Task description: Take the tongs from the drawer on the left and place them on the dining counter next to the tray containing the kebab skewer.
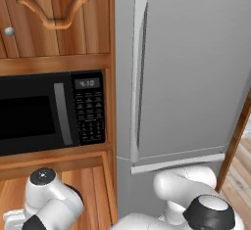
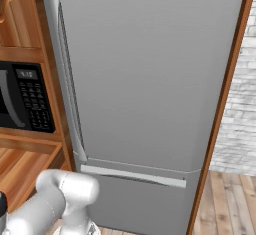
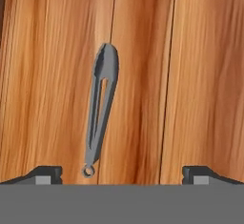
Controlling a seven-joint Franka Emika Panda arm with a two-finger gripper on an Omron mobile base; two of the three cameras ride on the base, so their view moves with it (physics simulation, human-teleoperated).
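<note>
Tongs (image 3: 100,109): slim grey metal, ring at one end, lying flat on drawer (image 3: 200,75) wood planks. Pincer (image 3: 122,174) spread wide above them, grasping nothing, touching nothing.

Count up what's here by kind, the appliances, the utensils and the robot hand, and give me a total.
Appliances: 2, the black microwave and the grey fridge.
Utensils: 1, the grey tongs lying on the wood planks.
Robot hand: 1, open above the tongs.
Total: 4.
</note>
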